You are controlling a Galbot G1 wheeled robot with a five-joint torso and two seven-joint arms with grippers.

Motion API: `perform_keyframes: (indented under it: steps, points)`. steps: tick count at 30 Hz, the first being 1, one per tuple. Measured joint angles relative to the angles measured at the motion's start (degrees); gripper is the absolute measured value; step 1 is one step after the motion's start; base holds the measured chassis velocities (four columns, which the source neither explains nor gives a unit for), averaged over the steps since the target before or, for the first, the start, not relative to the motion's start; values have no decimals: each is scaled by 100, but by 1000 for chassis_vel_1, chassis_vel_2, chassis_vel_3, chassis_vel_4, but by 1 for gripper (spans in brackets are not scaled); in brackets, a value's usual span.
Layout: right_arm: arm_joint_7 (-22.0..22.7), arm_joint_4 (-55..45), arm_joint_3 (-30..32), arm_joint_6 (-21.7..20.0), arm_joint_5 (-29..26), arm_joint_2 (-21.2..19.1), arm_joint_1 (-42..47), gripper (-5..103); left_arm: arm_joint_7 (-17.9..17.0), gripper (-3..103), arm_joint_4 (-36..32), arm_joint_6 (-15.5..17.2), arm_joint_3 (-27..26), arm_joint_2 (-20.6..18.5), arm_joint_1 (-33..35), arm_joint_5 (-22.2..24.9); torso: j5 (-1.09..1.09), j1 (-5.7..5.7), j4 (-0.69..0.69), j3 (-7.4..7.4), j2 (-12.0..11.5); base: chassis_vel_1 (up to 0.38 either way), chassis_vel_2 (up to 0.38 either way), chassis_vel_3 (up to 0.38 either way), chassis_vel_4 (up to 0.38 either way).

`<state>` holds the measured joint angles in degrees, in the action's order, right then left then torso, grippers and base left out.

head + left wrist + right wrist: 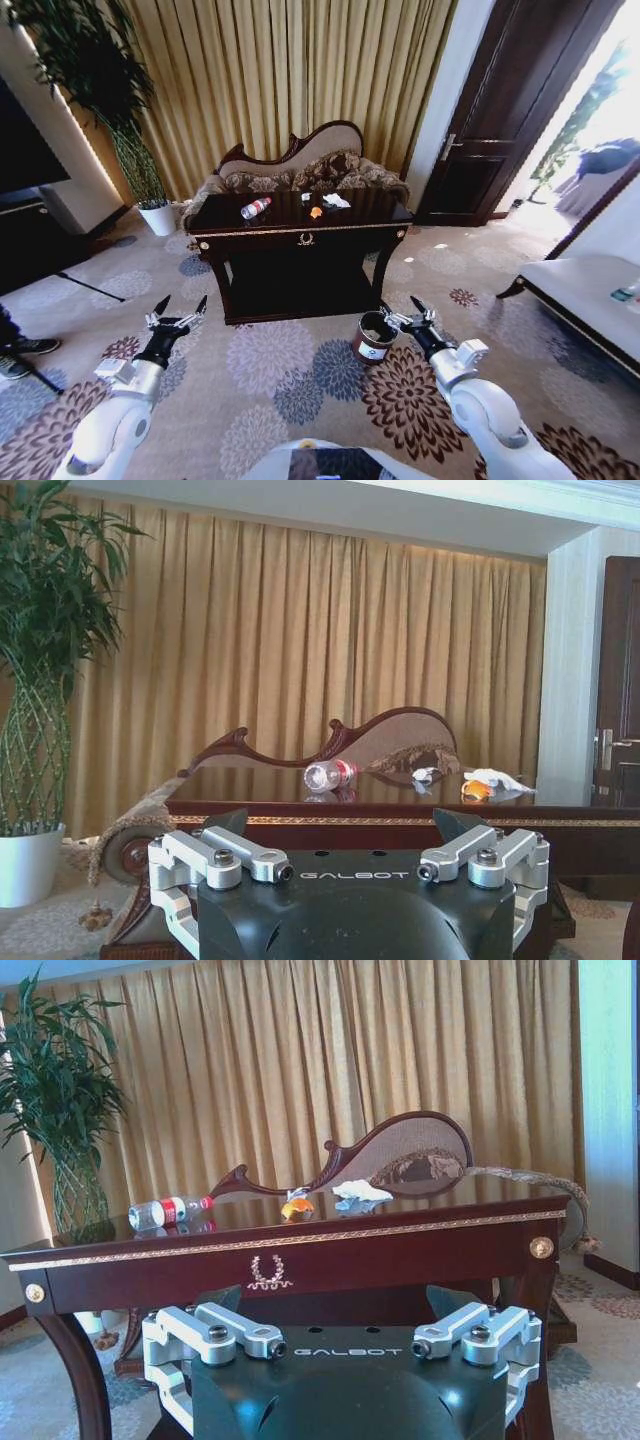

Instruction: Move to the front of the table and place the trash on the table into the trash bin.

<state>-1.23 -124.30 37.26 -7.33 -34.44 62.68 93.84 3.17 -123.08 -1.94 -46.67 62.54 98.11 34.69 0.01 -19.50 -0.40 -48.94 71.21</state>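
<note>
The dark glossy tabletop (300, 222) sits at the centre of the head view, in front of a carved sofa (300, 170) and gold curtains (290, 70). On it lie a clear bottle (255, 208) with a red cap, an orange scrap (316, 212) and crumpled white paper (336, 201). The round trash bin (373, 337) stands on the flowered carpet (290, 380) by the table's right front leg. The left claw (179, 311) hovers lower left, fingers spread open; the right claw (407, 311), also spread, hangs just beside the bin.
</note>
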Motion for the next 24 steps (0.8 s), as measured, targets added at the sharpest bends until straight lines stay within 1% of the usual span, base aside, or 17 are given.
perform_keyframes:
  steps: [5, 20, 24]
  points:
    - [-17, -8, 7, 0, 6, 18, 10, 100, 69, 100, 16, 4, 12, 4, 2, 14, 0, 0, 0, 0, 0, -106, 101, 109, -107]
    - [-36, 22, -29, 0, 39, 42, 3, 100, 134, 100, 94, -27, 38, 35, -4, 17, 1, 0, 1, 0, 0, -109, 111, 112, -108]
    - [-42, 27, -33, 0, 46, 51, 3, 100, 152, 100, 117, -78, 58, 39, -9, 17, 1, 0, 0, 0, 0, -103, 90, 98, -100]
